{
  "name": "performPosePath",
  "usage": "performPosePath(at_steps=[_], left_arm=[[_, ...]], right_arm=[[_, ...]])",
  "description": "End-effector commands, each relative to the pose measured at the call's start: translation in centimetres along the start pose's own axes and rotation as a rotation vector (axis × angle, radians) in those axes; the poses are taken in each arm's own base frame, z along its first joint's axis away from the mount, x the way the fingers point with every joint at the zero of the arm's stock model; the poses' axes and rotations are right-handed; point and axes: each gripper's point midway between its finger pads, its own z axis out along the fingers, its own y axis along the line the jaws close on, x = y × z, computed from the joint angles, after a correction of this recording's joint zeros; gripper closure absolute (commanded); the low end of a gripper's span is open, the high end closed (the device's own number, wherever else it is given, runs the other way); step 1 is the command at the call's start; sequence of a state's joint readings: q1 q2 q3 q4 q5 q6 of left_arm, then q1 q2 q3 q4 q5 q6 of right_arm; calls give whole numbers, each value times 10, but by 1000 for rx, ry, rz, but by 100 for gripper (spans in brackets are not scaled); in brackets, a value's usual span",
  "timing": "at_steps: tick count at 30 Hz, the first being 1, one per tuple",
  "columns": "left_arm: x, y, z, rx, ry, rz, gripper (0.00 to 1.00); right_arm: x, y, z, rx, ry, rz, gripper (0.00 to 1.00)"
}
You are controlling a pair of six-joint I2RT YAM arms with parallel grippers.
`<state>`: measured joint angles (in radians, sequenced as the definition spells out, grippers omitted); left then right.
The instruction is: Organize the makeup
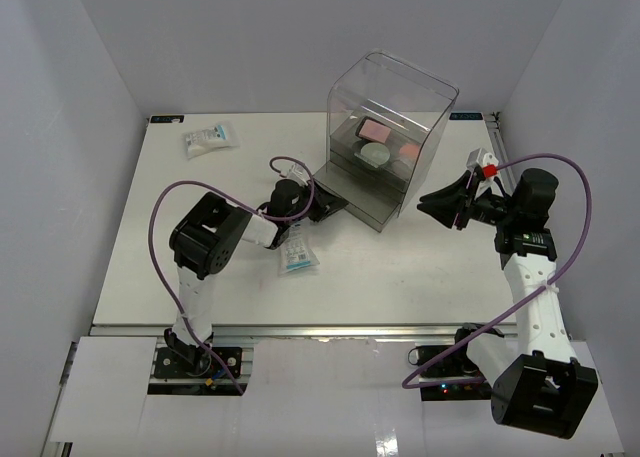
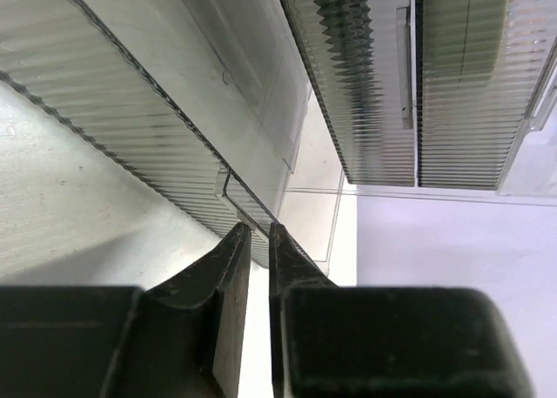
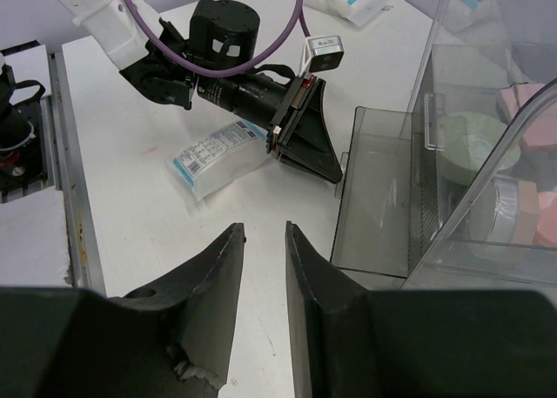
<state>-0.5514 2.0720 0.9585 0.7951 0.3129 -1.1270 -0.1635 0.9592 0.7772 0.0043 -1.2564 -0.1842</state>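
Your left gripper (image 2: 257, 234) shows only a narrow slit between its fingers. The tips are at the open drawer's clear handle (image 2: 231, 189), but you cannot tell whether they pinch it. The near packet (image 1: 298, 256) lies just behind them, partly under the wrist. The far packet (image 1: 210, 139) sits well apart, by the table (image 1: 400, 287) edge. Your right gripper (image 3: 265, 232) stands partly open and empty beside the clear box (image 1: 400, 87). Inside the box, the pink palette (image 1: 375, 130) and round compact (image 1: 374, 155) blur.

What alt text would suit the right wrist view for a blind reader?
The left gripper is at the pulled-out drawer of a clear box; a white-and-blue packet lies beside it, and the right gripper hovers open in front.
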Motion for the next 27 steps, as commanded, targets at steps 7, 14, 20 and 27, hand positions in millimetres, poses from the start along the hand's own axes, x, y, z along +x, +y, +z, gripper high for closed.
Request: performPosePath(at_steps=[7, 14, 20, 27], left_arm=[[-26, -58, -39, 90, -27, 188, 41], [-52, -96, -104, 116, -97, 362, 38], [-95, -109, -186, -32, -230, 658, 20], [-110, -112, -289, -220, -465, 941, 5]], right_arm=[[2, 1, 3, -17, -14, -15, 58], [9, 9, 23, -29, 34, -28, 53], [44, 25, 82, -57, 242, -41, 47], [64, 26, 153, -29, 453, 125, 39]])
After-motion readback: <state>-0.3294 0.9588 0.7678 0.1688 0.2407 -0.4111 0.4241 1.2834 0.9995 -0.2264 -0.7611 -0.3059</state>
